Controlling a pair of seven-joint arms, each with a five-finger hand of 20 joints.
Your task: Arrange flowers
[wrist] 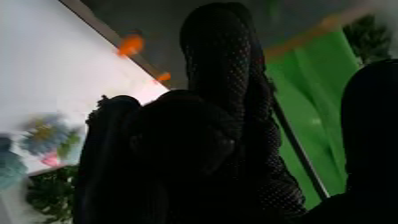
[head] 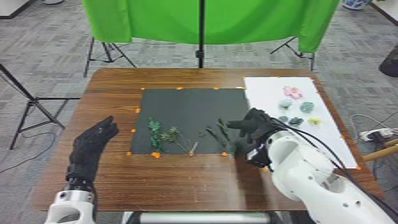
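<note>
In the head view, my right hand [head: 253, 125] is over the border between the dark mat [head: 191, 107] and the white sheet [head: 271, 87], beside thin green stems [head: 218, 134]. Its longest fingers are extended and the thumb is apart, with nothing visible between them; the right hand [wrist: 213, 75] shows this in the right wrist view. My left hand [head: 91, 142] lies left of the mat, fingers straight. Leafy green sprigs [head: 155, 135] rest on the mat's lower left. On the sheet lie a pink flower [head: 292, 92], bluish-green flowers [head: 306, 107] and a yellow flower [head: 314, 121].
Orange tape bits [head: 155, 155] mark the mat's edges on the brown table [head: 178, 185]. Beyond the far edge stand a black pole [head: 201, 45] and a green cloth [head: 151, 22]. A black stand [head: 34, 102] is on the floor at the left.
</note>
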